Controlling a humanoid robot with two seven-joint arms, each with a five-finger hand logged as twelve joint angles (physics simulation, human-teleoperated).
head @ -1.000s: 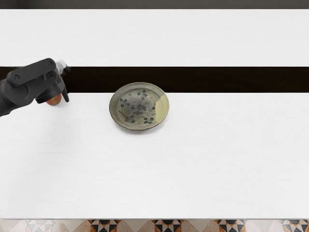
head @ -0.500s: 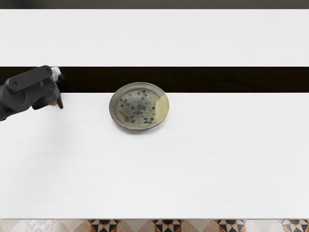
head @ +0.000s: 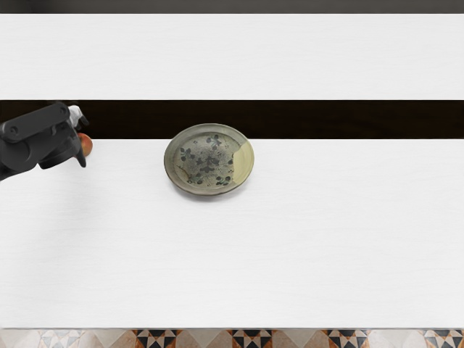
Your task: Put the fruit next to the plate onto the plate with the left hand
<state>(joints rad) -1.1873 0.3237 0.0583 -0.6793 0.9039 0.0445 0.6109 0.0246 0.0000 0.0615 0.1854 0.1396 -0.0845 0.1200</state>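
From where I stand, the left hand (head: 45,143) sits at the far left of the table (head: 290,246), bulked over the fruit (head: 87,144) so that only a reddish sliver shows at its right side. The dark hand hides the contact, so I cannot tell whether it has closed on the fruit or merely covers it. The fruit lies near the table's back edge, well apart from the plate (head: 249,156) and not yet on it. The hand is out there because that is where the fruit is. By my reckoning the carry across to the plate lies ahead.
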